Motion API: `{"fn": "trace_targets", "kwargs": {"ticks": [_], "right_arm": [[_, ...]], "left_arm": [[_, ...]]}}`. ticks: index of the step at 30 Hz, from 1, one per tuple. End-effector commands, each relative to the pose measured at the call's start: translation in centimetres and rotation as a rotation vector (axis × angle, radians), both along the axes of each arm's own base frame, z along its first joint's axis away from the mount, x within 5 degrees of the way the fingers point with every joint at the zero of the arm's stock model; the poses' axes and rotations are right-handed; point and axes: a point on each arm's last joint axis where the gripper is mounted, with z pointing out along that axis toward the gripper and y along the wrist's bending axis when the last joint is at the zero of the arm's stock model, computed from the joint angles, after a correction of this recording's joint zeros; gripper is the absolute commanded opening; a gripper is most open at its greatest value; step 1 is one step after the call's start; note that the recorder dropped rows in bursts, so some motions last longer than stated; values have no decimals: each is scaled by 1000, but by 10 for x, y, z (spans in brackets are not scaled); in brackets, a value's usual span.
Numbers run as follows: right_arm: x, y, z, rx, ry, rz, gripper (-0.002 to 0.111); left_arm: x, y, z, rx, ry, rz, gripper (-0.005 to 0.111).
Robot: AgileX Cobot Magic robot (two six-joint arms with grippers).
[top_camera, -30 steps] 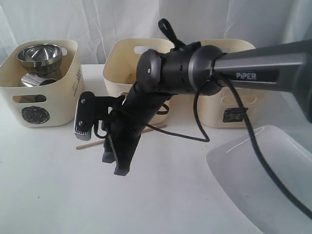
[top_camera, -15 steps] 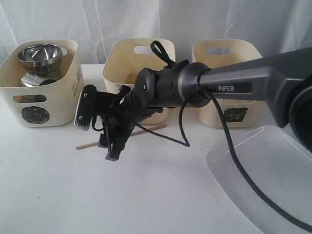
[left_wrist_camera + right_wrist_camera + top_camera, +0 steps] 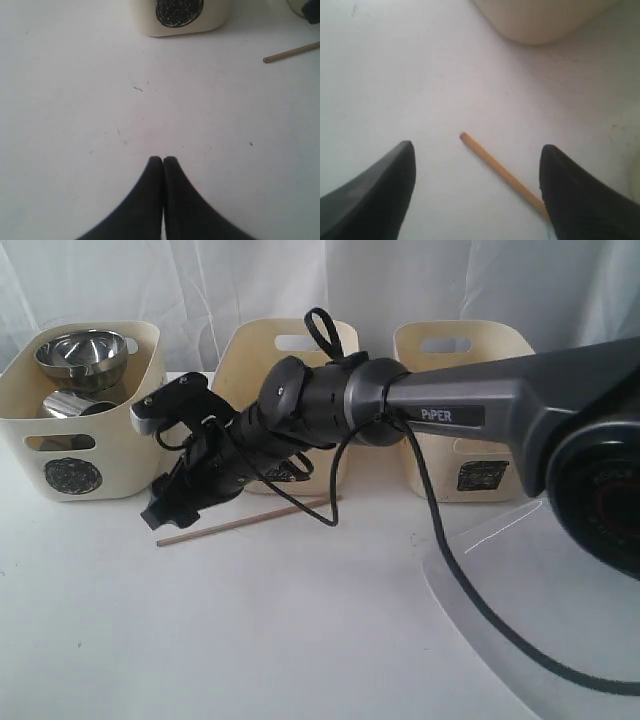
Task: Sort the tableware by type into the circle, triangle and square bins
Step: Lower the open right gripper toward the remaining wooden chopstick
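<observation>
Chopstick (image 3: 502, 173): thin round wood on matte white table (image 3: 395, 75) | right tool (image 3: 477, 146) spread apart | left tool (image 3: 163, 159) pressed together

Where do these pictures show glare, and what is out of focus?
Exterior view: strong light washes out the table, and the white plate almost melts into it; the steel bowl shows bright glare. Left wrist view: even light, small specks on the table are sharp. Right wrist view: the chopstick is clear, the bin is soft.
</observation>
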Motion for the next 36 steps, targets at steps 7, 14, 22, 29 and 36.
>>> {"fn": "trace_targets", "kwargs": {"ticks": [7,14,22,29,36], "right_arm": [[16,6,-34,-21,110,-89,66],[5,4,-41,-82,211,-24,66],[-16,-2,-45,-195,363,157,66],[-10,0,-29,-212,123,299,66],[10,4,-21,-145,-31,124,66]], "left_arm": [[-1,-1,-3,-5,14,-6,0],[-1,-1,-3,-5,14,-6,0],[-1,-1,-3,-5,14,-6,0],[-1,-1,-3,-5,14,-6,0],[-1,-1,-3,-5,14,-6,0]]}}
